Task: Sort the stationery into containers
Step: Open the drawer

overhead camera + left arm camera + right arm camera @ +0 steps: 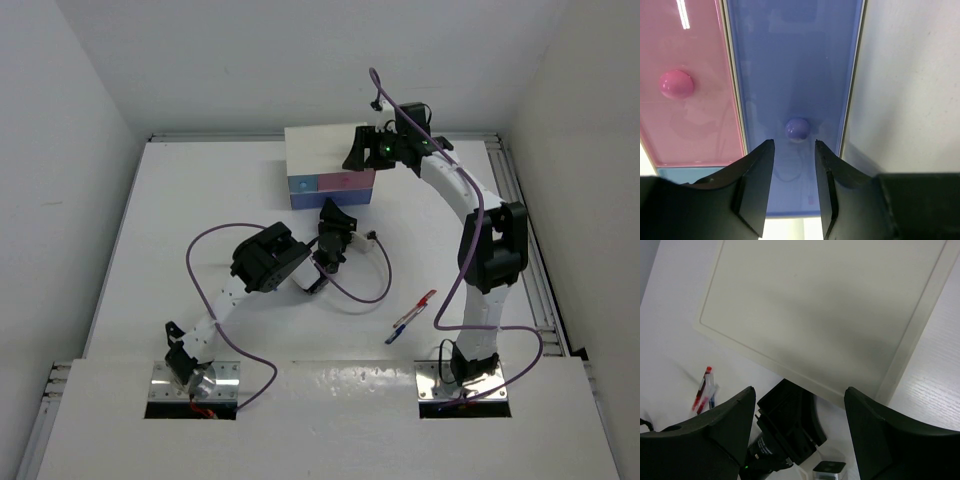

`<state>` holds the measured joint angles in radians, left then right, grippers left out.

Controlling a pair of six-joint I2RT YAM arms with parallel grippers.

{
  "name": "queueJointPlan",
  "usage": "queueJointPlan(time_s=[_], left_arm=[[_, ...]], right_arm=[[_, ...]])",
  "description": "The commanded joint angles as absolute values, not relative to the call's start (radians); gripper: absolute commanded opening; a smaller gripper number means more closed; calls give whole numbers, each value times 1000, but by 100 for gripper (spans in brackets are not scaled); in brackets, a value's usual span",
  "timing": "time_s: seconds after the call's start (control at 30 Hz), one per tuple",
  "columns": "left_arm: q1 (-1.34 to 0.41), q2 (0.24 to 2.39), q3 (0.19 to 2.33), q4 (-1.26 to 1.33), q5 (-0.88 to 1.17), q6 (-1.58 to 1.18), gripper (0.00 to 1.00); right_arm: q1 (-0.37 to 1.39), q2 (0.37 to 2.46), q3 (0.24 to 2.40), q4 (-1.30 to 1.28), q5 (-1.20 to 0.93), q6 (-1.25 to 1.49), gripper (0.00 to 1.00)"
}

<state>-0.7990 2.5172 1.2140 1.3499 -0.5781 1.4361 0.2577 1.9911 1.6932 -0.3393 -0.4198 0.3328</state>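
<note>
Left end effector (794,142) is seen spread, empty, just short of the knob (797,129) of the periwinkle drawer (790,65), frame centre. Right end effector (799,388) is seen spread wide over the white cabinet (325,150), top centre. Red and blue pens (412,316) are seen lying on the bench (180,200), lower right of centre.

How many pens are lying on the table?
2. A thin red pen and a thin blue pen lie side by side on the white table, right of the middle. Others may be hidden inside the white box-shaped cabinet.
</note>
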Motion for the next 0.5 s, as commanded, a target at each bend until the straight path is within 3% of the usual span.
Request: queueJointPlan(time_s=[0.0,0.47], left_arm=[[-808,2542,1221,1885,-549,1419,45],[-811,2563,1270,1825,-537,1404,41]], right_arm=[[267,1990,1721,-337,-434,327,71],[268,1996,1720,-339,-436,327,71]])
